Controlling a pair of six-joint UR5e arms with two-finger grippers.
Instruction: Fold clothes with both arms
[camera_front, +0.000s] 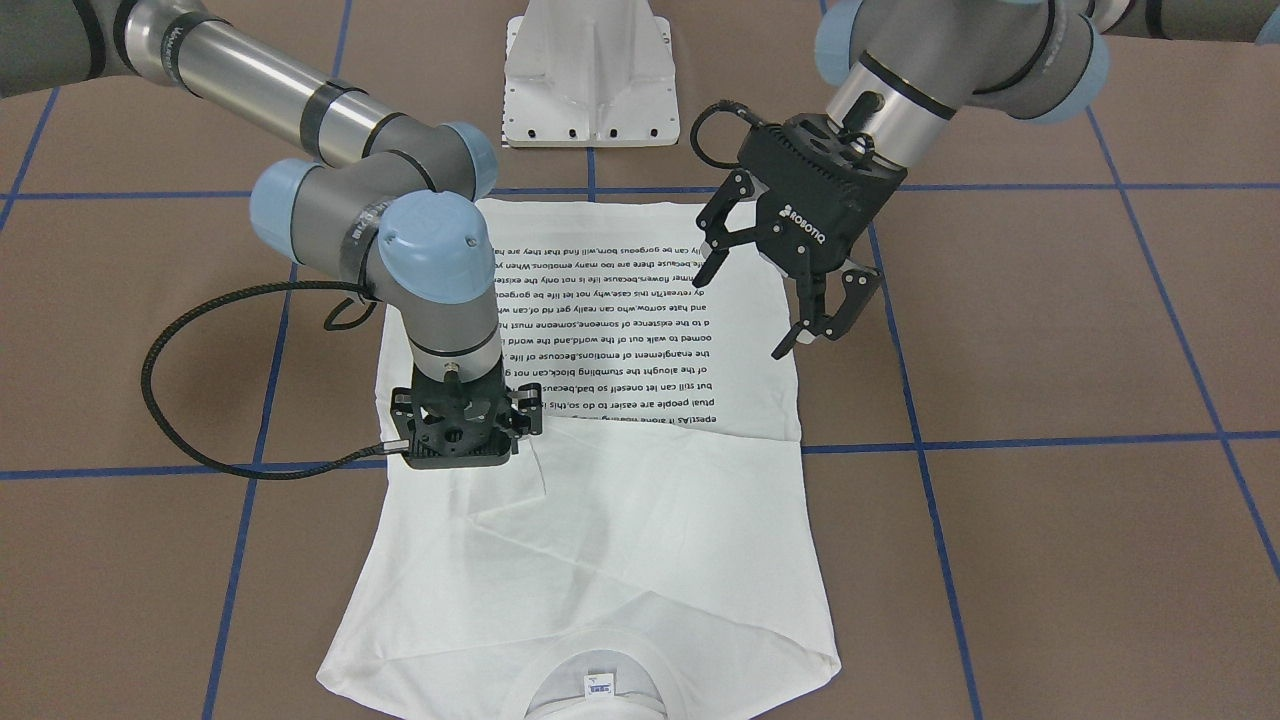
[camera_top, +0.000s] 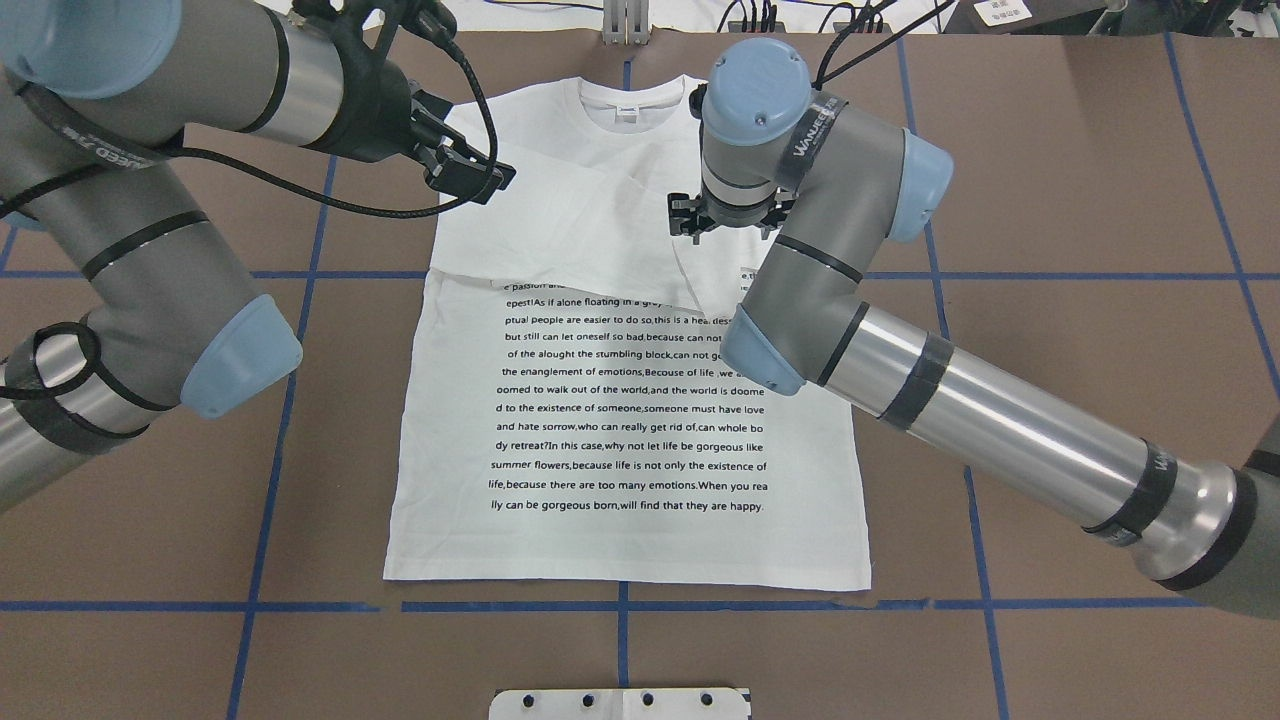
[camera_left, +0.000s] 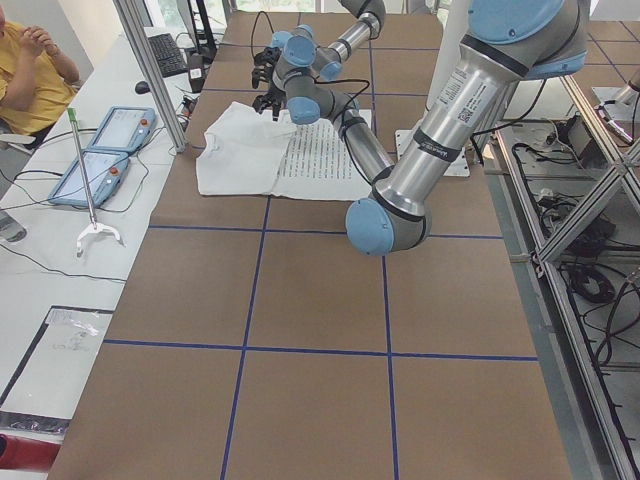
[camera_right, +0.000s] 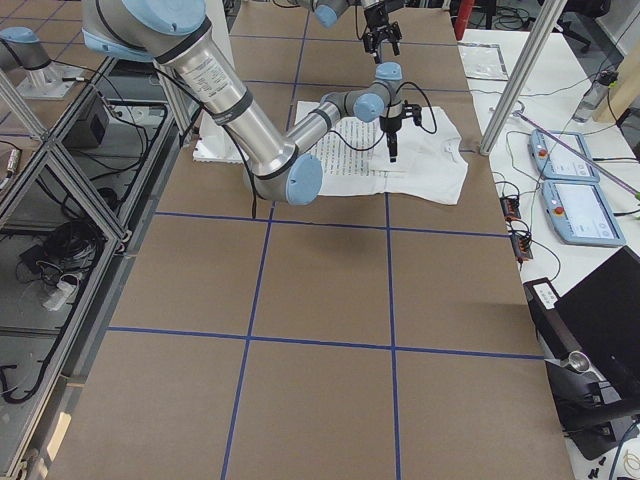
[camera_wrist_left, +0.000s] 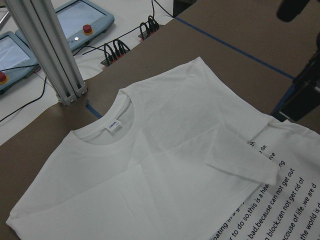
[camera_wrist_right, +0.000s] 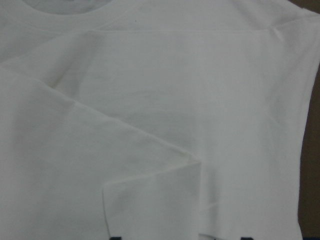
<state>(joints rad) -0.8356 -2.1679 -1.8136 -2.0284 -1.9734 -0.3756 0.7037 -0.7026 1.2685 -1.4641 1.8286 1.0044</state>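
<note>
snagging is threatening the folded sleeve (camera_wrist_left: 235, 155) of the shirt (camera_front: 600, 560), as the spread right gripper (camera_front: 462, 440) is hanging just over it; left gripper (camera_front: 738, 320) is hovering released.

Silver-grey tubular arms (camera_front: 260, 85), light-blue joint caps (camera_front: 432, 248), black cables (camera_front: 160, 420); left tool (camera_front: 740, 317) black, ROBOTIQ-marked.

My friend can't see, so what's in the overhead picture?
A white shirt with black writing lies flat on a brown table, sleeves folded in. The left arm and right arm reach over its collar end.
</note>
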